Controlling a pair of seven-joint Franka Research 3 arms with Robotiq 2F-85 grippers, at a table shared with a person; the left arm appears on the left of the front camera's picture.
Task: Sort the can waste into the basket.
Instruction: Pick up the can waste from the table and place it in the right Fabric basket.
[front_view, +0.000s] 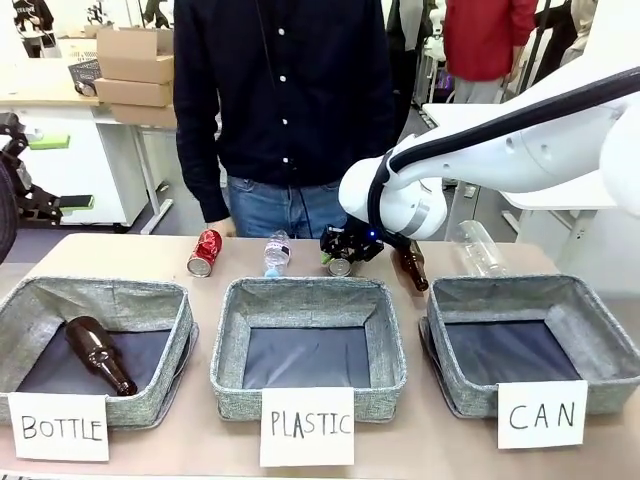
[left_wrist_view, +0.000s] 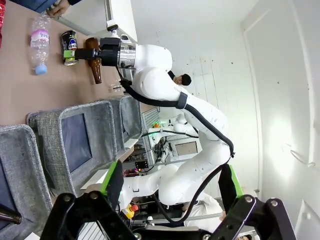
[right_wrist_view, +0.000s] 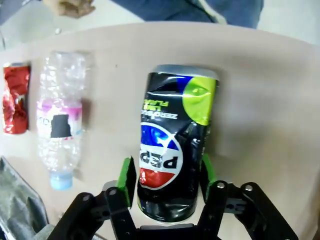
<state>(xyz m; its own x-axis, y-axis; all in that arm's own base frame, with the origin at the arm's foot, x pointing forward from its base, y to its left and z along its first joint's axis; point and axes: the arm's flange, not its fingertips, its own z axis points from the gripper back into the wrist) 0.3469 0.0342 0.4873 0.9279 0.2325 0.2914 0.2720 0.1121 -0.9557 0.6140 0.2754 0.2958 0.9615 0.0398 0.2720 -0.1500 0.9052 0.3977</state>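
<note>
Looking at the black can first: it's lying on its side on the table, off to the left of the CAN basket and a bit beyond its far rim, on the person's side. The right gripper is straddling it, and the green pads are still closing on both sides of the can, so I wouldn't call that a clenched grip yet, and the can hasn't left the tabletop. So the step in hand is the pick of can number one. The red can is crumpled and lies much further left of the CAN basket, well apart from it and untouched. The CAN basket itself has nothing in it. A brown bottle lies between the black can and the CAN basket's far-left corner, just beside the gripper, and a clear bottle lies just beyond the basket's far rim. The left gripper is hanging up in the air with its fingers spread wide and nothing between them. Next move, I reckon: finish closing, lift straight up enough to clear that brown bottle and the fabric rim, swing right over the CAN basket's dark floor, let go. The dented can could slip if the squeeze is off-centre, so I'd lift slowly.
</note>
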